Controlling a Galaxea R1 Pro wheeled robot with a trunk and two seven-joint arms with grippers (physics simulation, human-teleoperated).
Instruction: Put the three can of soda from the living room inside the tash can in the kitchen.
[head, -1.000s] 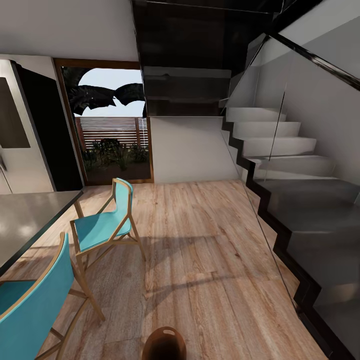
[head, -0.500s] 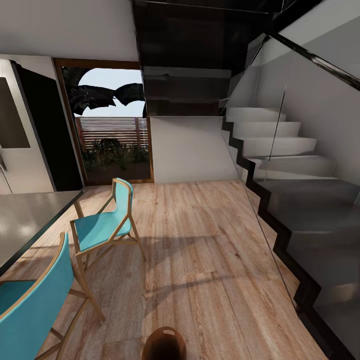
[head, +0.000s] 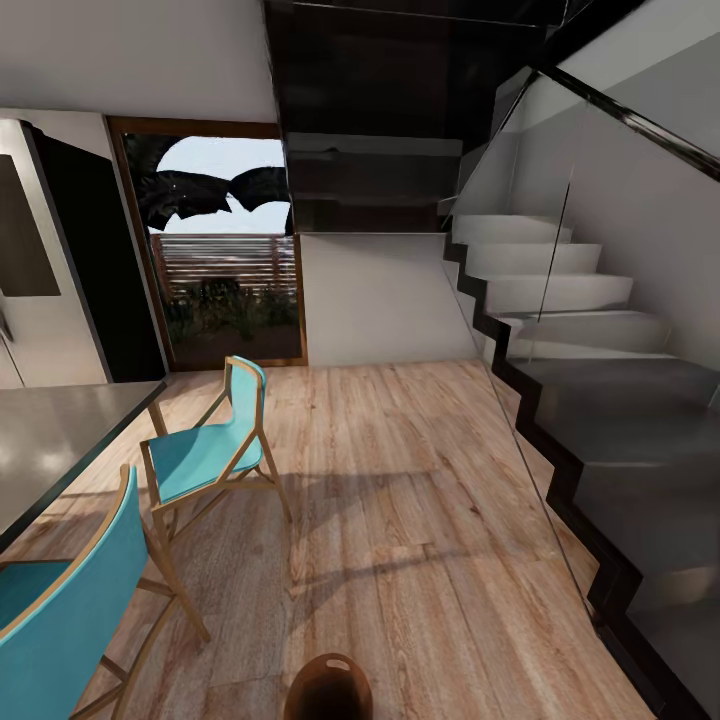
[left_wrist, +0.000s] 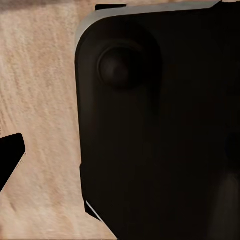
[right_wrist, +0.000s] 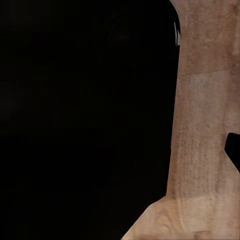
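The tash can (head: 330, 690), a round brown bin with a slot cut-out near its rim, stands on the wood floor at the very bottom of the head view, close in front of me. The cans of soda are out of view. In the left wrist view a dark rounded body panel (left_wrist: 160, 125) hangs over the pale wood floor, and one black fingertip (left_wrist: 10, 156) pokes in at the edge. The right wrist view has a similar black panel (right_wrist: 85, 115) and a black fingertip (right_wrist: 234, 150) over the floor. Nothing shows between the fingers.
Two turquoise chairs (head: 205, 455) (head: 60, 610) stand beside a grey table (head: 50, 440) at the left. A steel fridge (head: 35, 270) is at the far left, next to a glass door (head: 225, 270). Dark stairs with a glass rail (head: 590, 400) run along the right. Wood floor (head: 410, 500) lies open between.
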